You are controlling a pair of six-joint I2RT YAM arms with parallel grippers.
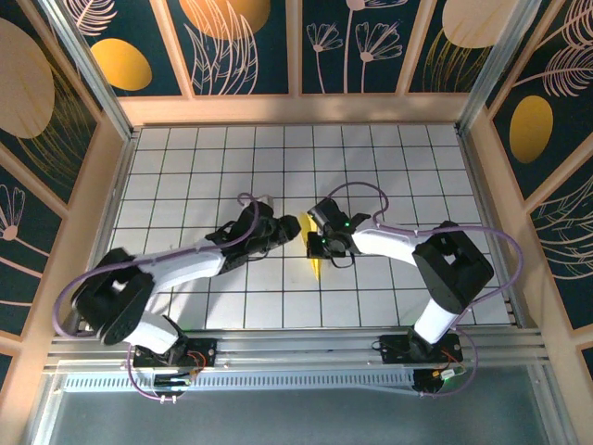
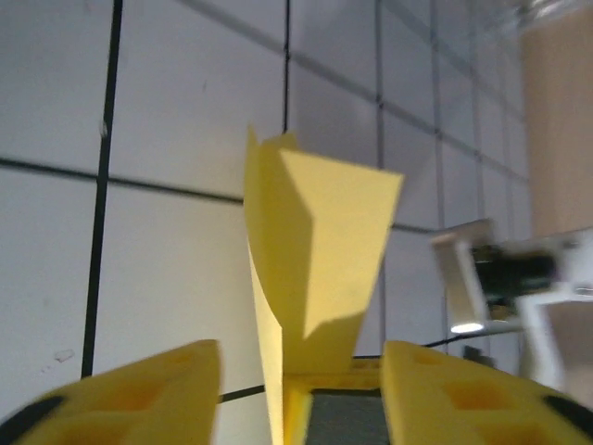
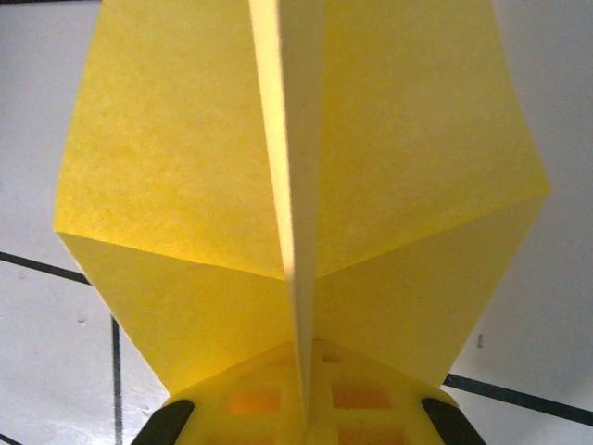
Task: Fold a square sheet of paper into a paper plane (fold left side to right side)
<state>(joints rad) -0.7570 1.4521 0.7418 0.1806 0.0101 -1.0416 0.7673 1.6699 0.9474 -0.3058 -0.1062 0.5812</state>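
One paper plane [image 3: 306,185], right fingers [image 3: 250,399] pinching, left fingers [image 2: 139,399] apart

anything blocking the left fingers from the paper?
Nothing visible. The paper stands upright in the open gap between the left fingers. The right fingers are shut on its centre fold.

Lab cell: gridded table [image 1: 185,158], painted walls [image 1: 241,46]

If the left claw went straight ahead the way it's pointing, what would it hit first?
The folded yellow paper, standing upright between the open fingers of the left claw; depth beyond is unclear.
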